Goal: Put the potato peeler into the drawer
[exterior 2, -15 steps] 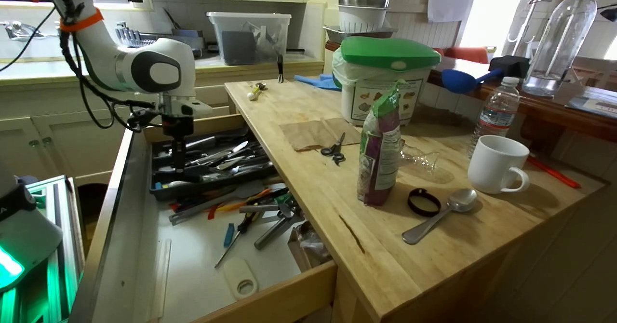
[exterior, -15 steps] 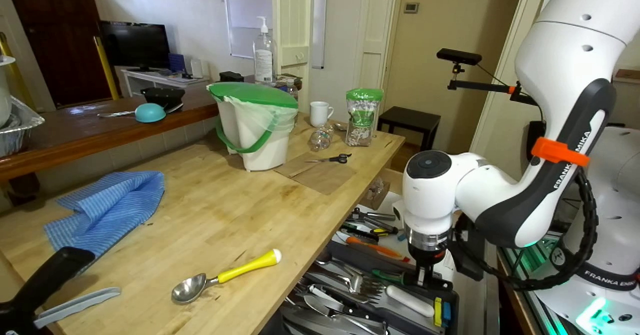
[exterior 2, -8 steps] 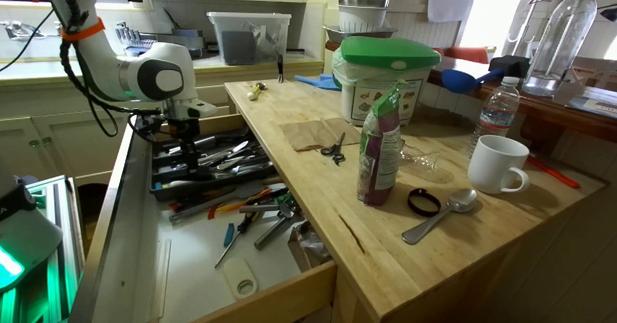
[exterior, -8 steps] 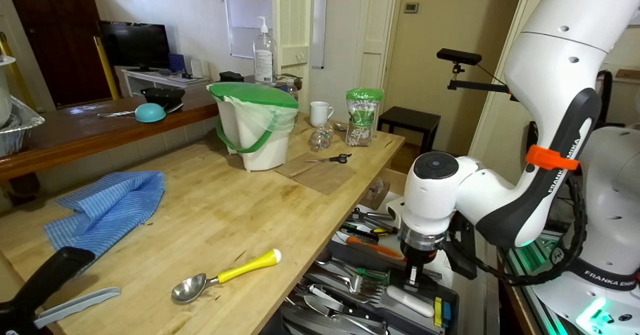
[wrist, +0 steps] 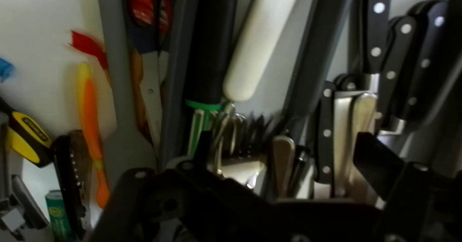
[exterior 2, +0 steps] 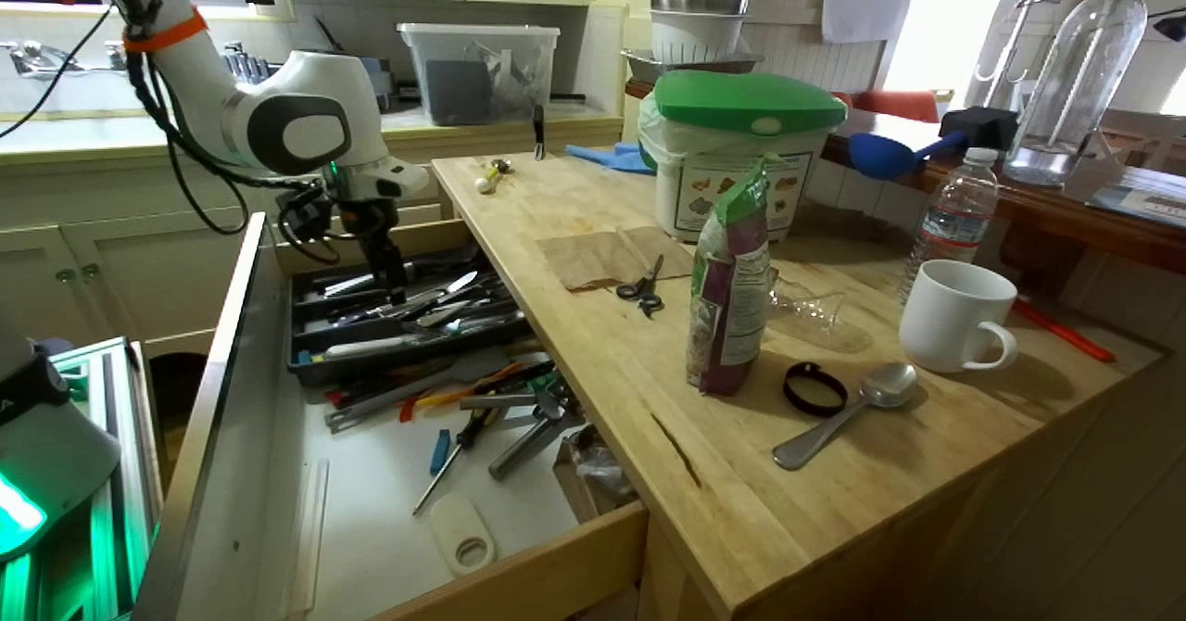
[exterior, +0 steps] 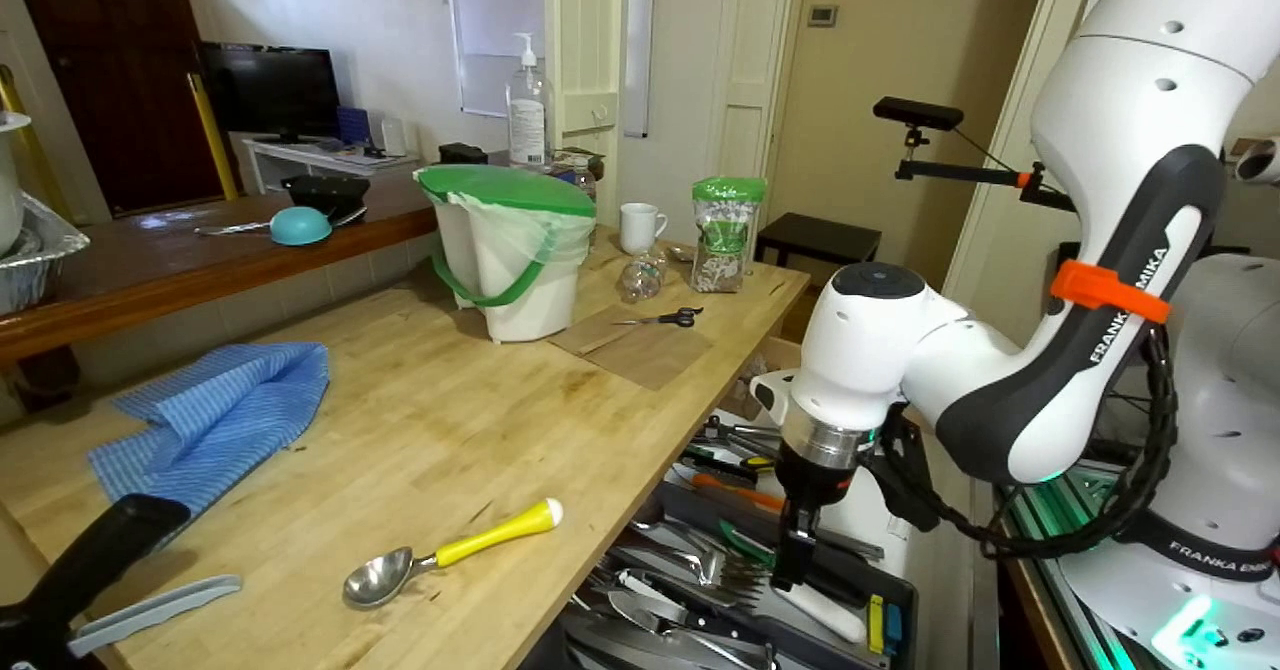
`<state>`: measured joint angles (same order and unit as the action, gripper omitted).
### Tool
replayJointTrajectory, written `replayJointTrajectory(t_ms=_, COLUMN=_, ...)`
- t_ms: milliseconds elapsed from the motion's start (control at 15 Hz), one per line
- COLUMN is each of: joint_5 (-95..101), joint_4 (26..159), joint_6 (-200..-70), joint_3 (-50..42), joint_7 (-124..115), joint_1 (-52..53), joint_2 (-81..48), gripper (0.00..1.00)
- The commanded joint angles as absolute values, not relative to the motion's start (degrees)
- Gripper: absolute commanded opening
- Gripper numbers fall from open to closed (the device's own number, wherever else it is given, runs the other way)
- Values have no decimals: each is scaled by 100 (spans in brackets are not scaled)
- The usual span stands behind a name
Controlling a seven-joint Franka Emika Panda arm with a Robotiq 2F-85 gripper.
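Arm (exterior: 1120,170) cut off at top, drawer (exterior 2: 547,563) at bottom in both exterior views, hand (wrist: 284,144) cropped below in the wrist view, partly hiding the peeler (wrist: 209,61), nearby cutlery (wrist: 252,137) blurred

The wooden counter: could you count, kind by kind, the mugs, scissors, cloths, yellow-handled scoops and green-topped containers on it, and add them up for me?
Mugs: 1
Scissors: 1 pair
Cloths: 1
Yellow-handled scoops: 1
Green-topped containers: 2, the bucket and the bag
Total: 6
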<state>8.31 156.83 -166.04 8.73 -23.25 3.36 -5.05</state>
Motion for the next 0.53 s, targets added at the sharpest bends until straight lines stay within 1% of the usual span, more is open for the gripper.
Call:
replayJointTrajectory(t_ms=0, joint_5=-776, joint_4=15938, joint_6=-16192, joint_3=2073, joint_7=-1001, joint_1=-383, joint_2=329, gripper=100)
replayJointTrajectory(t_ms=67, joint_5=-1230, joint_4=15729, joint_6=-15743, joint_3=1985, joint_7=-619, joint_1=-205, joint_2=518, gripper=100)
replayJointTrajectory(t_ms=133, joint_5=-1536, joint_4=15719, joint_6=-15195, joint_3=1510, joint_7=-385, joint_1=281, joint_2=959, gripper=100)
replayJointTrajectory(t_ms=267, joint_5=-669, joint_4=15895, joint_6=-14594, joint_3=1335, joint_7=-1213, joint_1=250, joint_2=1630, gripper=100)
replayJointTrajectory(t_ms=400, joint_5=294, joint_4=15926, joint_6=-14248, joint_3=1454, joint_7=-2184, joint_1=-15, joint_2=2305, gripper=100)
replayJointTrajectory(t_ms=467, joint_5=-177, joint_4=15675, joint_6=-14607, joint_3=1243, joint_7=-1587, joint_1=232, joint_2=1502, gripper=100)
